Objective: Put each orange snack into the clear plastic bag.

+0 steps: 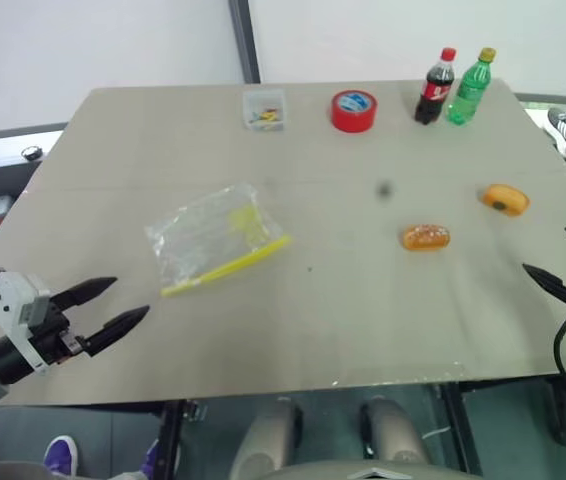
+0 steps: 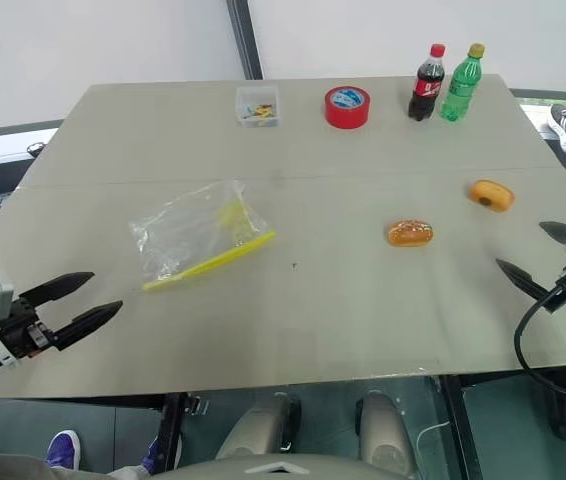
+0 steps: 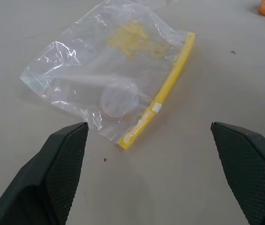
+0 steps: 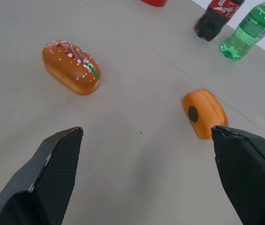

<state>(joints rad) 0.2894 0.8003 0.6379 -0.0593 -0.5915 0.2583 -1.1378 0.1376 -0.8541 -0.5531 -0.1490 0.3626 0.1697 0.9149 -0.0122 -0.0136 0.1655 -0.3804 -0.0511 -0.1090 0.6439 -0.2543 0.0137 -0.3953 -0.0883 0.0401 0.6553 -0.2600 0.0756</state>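
Left end effector (image 1: 123, 303): wide, empty, near clear plastic bag (image 1: 213, 238).
Right end effector (image 2: 538, 255): wide, empty.
Orange snacks: speckled snack (image 1: 425, 237) and dark-spotted snack (image 1: 504, 199) on counter (image 1: 343, 290), outside bag.

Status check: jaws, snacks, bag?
Both grippers, left and right, empty, jaws open. Both orange snacks on table, outside clear plastic bag. Nothing between.

Along the far edge of my tabletop (image 1: 293, 330) stand a small clear box (image 1: 264, 109), red tape roll (image 1: 353, 110), cola bottle (image 1: 435, 87) and green bottle (image 1: 469, 87).
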